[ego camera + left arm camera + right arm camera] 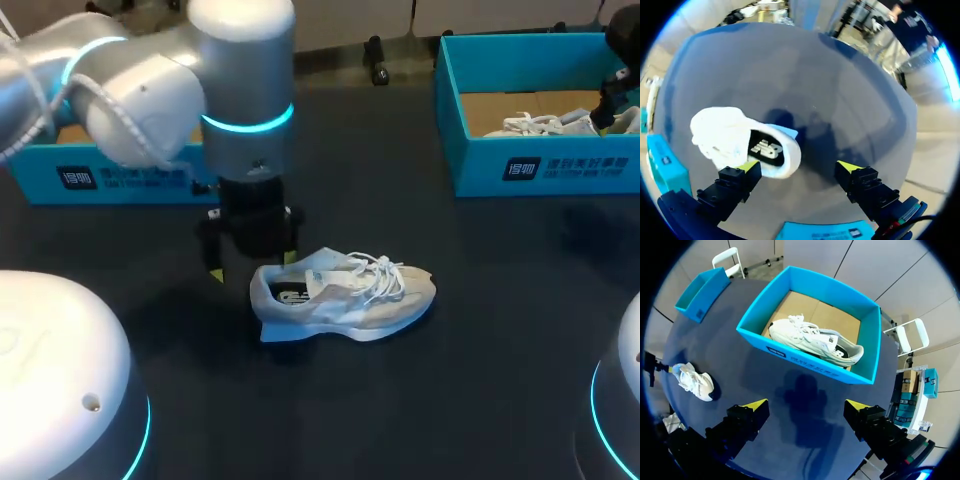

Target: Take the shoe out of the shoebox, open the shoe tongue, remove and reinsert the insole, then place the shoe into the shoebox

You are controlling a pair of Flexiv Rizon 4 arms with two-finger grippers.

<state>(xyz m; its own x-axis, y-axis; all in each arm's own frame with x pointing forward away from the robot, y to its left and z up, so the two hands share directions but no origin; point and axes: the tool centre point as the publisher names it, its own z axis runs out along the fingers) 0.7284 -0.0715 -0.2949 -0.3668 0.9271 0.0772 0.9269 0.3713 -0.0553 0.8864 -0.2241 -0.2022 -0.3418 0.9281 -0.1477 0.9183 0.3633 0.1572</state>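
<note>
A white lace-up shoe (345, 295) stands on its sole on the dark table, its heel toward my left gripper (252, 265). In the left wrist view the shoe (735, 137) has its heel opening and dark insole (765, 150) just ahead of one finger, and the left gripper (799, 167) is open with nothing held. High over the table, my right gripper (807, 405) is open and empty. Ahead of it stands the blue shoebox (805, 362), which holds a second white shoe (815, 337). That shoebox (540, 165) is at the back right in the head view.
Another blue box (120, 175) sits at the back left behind my left arm, and the right wrist view shows this box (702, 297) too. My right arm (612, 95) hangs over the shoebox's right end. Bare tabletop lies between the shoe and the shoebox.
</note>
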